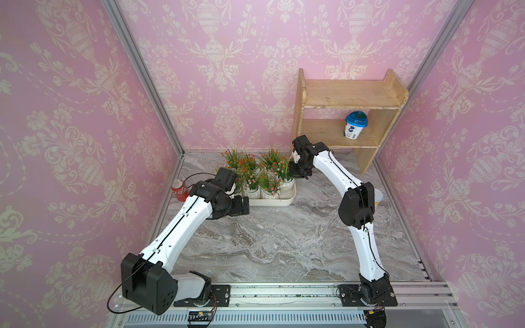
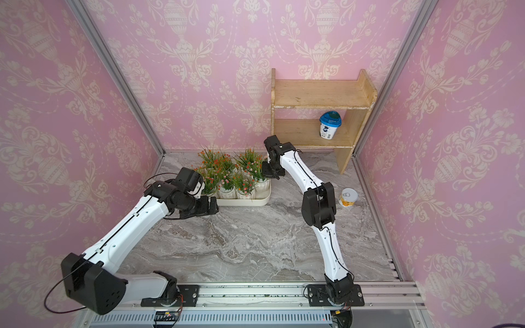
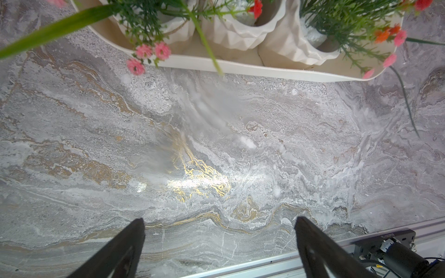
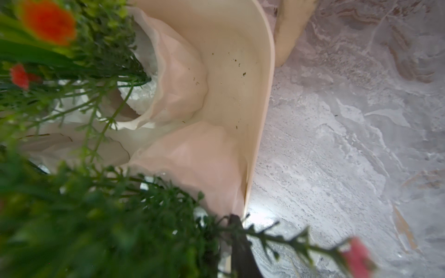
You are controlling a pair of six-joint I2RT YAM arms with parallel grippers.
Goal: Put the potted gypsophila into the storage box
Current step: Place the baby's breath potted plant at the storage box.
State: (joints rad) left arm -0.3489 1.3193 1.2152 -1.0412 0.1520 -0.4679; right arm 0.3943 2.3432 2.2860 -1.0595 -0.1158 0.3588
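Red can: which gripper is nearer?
Left. The left gripper hangs at the end of the box facing the can; the right gripper is at its opposite end.

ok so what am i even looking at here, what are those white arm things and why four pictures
Two white robot arms work at a marble table. Two pictures look down from overhead, nearly alike; two come from cameras on the arms' wrists. The potted gypsophila stand in the cream storage box. Nearby: a red soda can, a yellow tin, a wooden shelf with a blue-lidded cup. The left gripper is open and empty over bare marble. The right gripper is shut at the box's edge among the sprigs; whether it pinches one is unclear.
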